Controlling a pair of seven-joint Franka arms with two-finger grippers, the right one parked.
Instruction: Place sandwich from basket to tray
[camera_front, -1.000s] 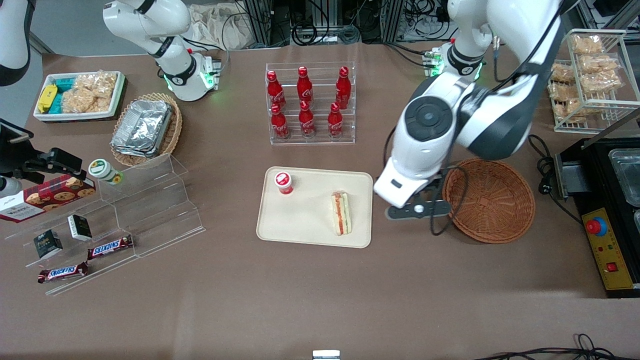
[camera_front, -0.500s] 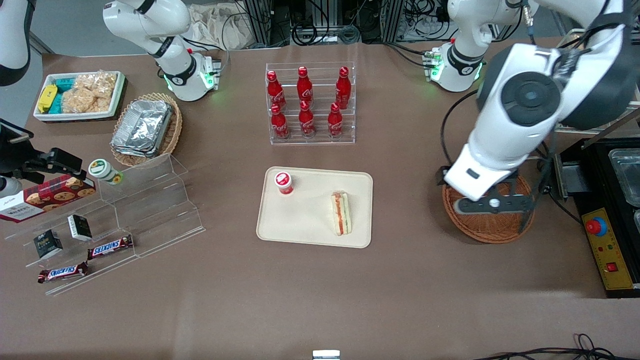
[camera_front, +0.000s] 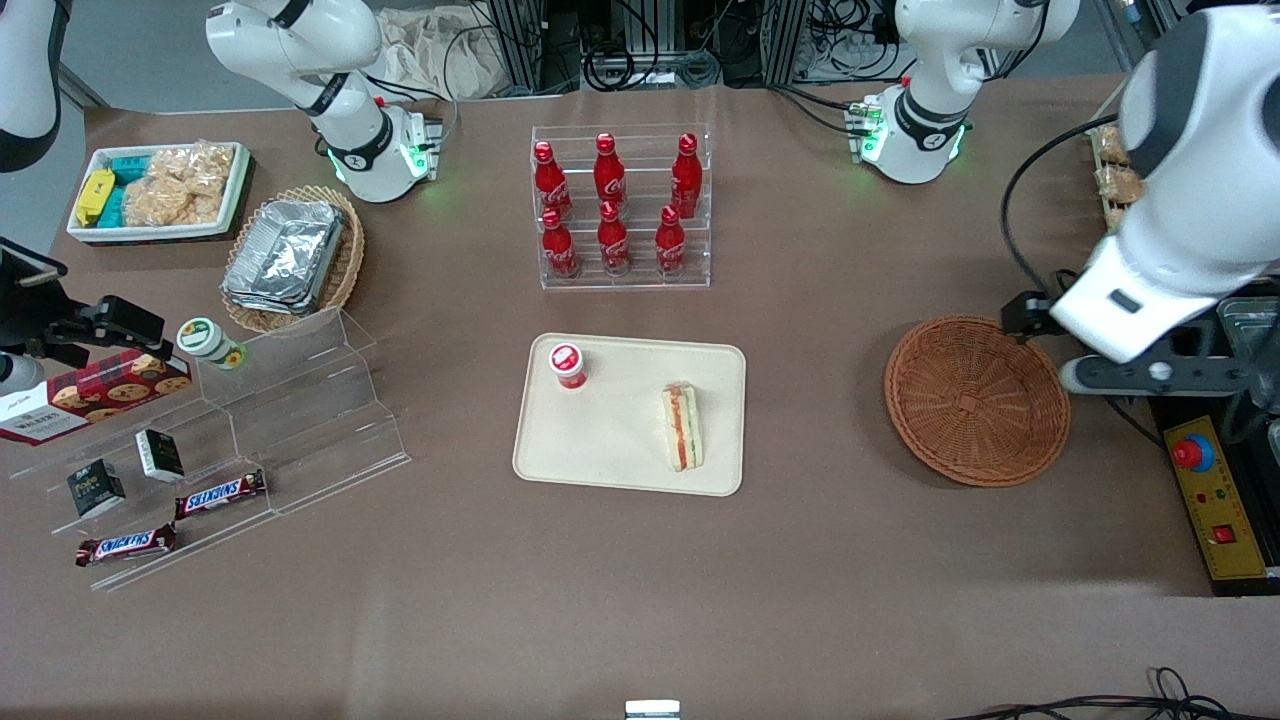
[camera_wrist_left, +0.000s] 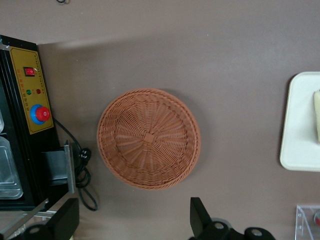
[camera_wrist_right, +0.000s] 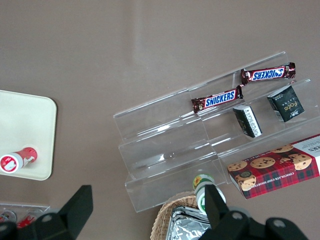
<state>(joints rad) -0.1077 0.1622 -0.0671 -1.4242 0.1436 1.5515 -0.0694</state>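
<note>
The sandwich (camera_front: 682, 427) lies on the cream tray (camera_front: 620, 450), on the side toward the working arm; its edge also shows in the left wrist view (camera_wrist_left: 317, 116), on the tray (camera_wrist_left: 301, 125). The round reddish-brown basket (camera_front: 977, 400) is empty, as the left wrist view (camera_wrist_left: 149, 138) shows. The left arm's gripper (camera_front: 1160, 374) is open and empty, high above the table beside the basket, toward the working arm's end. In its wrist view the gripper (camera_wrist_left: 132, 226) looks down past the basket rim, with the black fingers (camera_wrist_left: 199, 216) wide apart.
A small red-capped bottle (camera_front: 567, 364) lies on the tray. An acrylic rack of cola bottles (camera_front: 620, 210) stands farther from the camera. A black appliance with a red button (camera_front: 1193, 453) stands beside the basket. Stepped acrylic shelves with snacks (camera_front: 230, 440) stand toward the parked arm's end.
The left arm's gripper has moved from beside the tray, over the basket, out toward the working arm's end of the table. The sandwich stays on the tray.
</note>
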